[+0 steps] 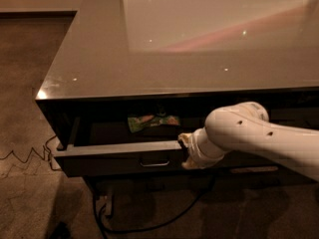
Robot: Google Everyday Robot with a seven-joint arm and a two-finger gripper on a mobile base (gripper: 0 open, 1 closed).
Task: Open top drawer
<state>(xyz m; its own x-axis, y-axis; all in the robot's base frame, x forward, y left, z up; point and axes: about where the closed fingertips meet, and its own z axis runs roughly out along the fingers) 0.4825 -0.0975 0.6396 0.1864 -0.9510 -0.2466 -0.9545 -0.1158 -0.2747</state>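
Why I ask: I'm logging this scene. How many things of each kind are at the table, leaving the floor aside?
Table: 1
Open drawer: 1
Green packet in the drawer: 1
End effector at the drawer's front edge: 1
Total: 4

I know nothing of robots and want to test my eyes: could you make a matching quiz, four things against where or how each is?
Things:
1. drawer
2. packet
3. gripper
4. cable

Place or state:
A. on the floor
B. at the drawer's front, right of the handle
C. pulled partly out
D. lying inside the drawer

Pairs: 1-C, 2-D, 3-B, 4-A
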